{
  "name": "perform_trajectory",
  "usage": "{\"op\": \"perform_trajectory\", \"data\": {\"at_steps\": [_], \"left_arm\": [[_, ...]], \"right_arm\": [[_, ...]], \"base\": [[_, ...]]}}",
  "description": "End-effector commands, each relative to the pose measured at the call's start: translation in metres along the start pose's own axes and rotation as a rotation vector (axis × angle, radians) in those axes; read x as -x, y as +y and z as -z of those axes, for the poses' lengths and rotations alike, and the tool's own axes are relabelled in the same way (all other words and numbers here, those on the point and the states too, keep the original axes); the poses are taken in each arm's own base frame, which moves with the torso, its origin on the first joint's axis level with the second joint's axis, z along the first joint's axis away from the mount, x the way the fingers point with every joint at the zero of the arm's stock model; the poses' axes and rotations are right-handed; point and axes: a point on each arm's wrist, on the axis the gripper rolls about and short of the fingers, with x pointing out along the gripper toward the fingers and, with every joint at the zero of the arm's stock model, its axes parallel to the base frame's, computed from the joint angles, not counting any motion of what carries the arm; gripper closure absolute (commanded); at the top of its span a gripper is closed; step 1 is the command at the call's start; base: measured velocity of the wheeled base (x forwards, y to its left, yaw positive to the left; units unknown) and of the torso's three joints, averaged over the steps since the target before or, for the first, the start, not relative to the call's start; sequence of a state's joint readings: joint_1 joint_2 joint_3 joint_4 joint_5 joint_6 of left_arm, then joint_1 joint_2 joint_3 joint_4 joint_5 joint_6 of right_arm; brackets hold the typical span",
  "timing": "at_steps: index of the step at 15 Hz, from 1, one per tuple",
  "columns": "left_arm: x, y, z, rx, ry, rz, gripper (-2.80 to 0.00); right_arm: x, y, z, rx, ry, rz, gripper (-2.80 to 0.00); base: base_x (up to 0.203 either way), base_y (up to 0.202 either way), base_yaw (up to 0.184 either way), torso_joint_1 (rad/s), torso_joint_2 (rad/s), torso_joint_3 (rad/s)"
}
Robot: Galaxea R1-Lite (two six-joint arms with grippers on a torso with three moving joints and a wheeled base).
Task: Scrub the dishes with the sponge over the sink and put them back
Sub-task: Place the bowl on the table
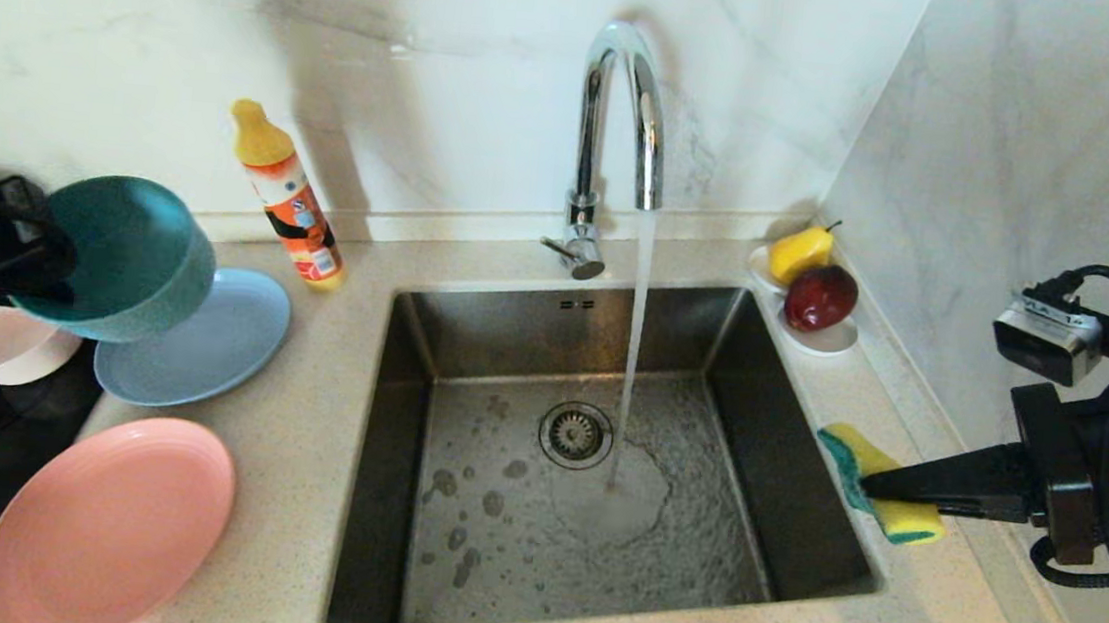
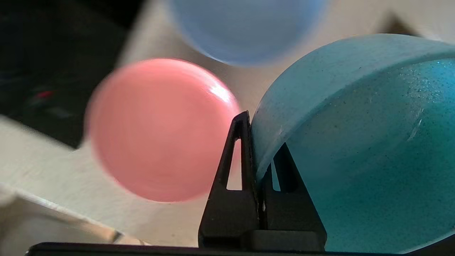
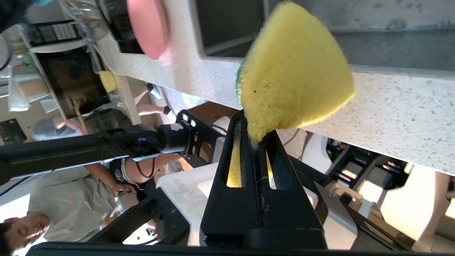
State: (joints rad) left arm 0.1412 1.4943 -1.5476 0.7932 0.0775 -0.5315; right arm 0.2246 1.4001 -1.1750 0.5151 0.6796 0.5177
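Note:
My left gripper [image 1: 51, 268] is shut on the rim of the teal bowl [image 1: 123, 254], which hangs tilted in the air at the far left above the grey-blue plate [image 1: 211, 342]. In the left wrist view the gripper [image 2: 261, 142] pinches the bowl's [image 2: 355, 142] wall. The pale pink-white bowl [image 1: 5, 344] sits on the black cooktop and the pink plate [image 1: 109, 524] lies on the counter below. My right gripper [image 1: 876, 485] is shut on the bent yellow sponge [image 1: 886, 486] with its green layer, held over the counter strip right of the sink [image 1: 572, 574]. The right wrist view shows the gripper [image 3: 257, 137] squeezing the sponge [image 3: 295, 81].
Water runs from the chrome faucet [image 1: 622, 117] into the basin beside the drain strainer [image 1: 576, 434]. An orange soap bottle [image 1: 288, 198] stands behind the plates. A white dish [image 1: 828, 338] with a pear and a red apple sits in the back right corner. Marble walls close in behind and right.

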Motion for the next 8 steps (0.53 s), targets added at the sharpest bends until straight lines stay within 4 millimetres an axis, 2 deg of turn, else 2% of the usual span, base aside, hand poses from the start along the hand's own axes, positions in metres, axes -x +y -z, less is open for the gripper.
{"op": "perform_trajectory", "data": {"at_steps": [1,5,8], "left_arm": [[0.002,0.040,-0.019,0.142,-0.044,-0.113,0.00],[-0.001,0.107,-0.030,0.370,-0.015,-0.252,0.00],[-0.018,0.152,-0.030,0.507,0.045,-0.348,0.00]], "right_arm": [[-0.008,-0.009,-0.004,-0.035,0.022,0.018,0.00],[-0.010,-0.016,-0.012,-0.033,-0.004,0.023,0.00],[-0.014,-0.019,-0.012,-0.042,0.006,0.030,0.00]], "base": [[0.000,0.000,0.000,0.000,0.00,0.000],[0.000,0.000,0.000,0.000,0.00,0.000],[0.000,0.000,0.000,0.000,0.00,0.000]]}}
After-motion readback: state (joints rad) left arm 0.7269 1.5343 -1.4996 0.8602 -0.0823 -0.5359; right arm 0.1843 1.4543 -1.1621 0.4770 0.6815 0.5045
